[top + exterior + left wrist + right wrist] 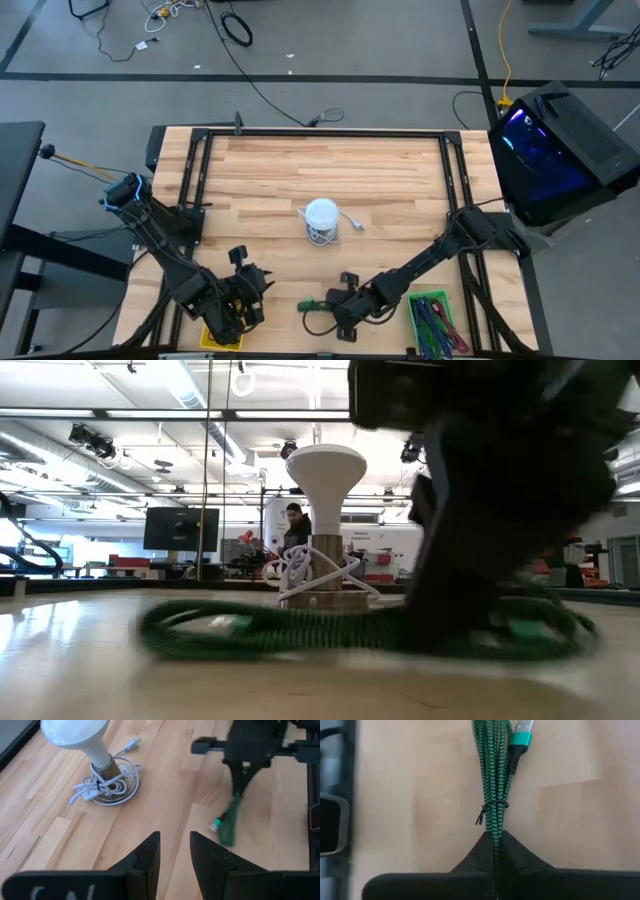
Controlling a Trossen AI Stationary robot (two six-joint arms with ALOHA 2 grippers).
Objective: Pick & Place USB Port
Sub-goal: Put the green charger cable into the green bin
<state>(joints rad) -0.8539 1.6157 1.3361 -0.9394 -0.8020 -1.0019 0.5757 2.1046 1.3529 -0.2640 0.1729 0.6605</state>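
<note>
A green braided USB cable (494,770), tied into a long bundle by a thin black tie, lies on the wooden table near its front edge (312,305). Its teal and silver plug (520,735) is at one end. My right gripper (496,845) is shut on the bundle's middle; the low view shows it (500,510) standing over the cable (300,625). My left gripper (175,845) hangs open above the table at the near left (248,285), with nothing between its fingers. My right gripper pinches the middle of the bundle (496,836), between its two fingers (520,857). The fingers slant down from the table's right and lie along the cable. The bundle runs on from the fingertips toward both sides and rests on the table.
A white bulb-shaped lamp (321,220) with its white cord wound around the base stands at the table's middle. A green-rimmed bin (433,320) of coloured cables sits at the near right. A yellow object (215,340) lies under the left arm. A black frame borders the table.
</note>
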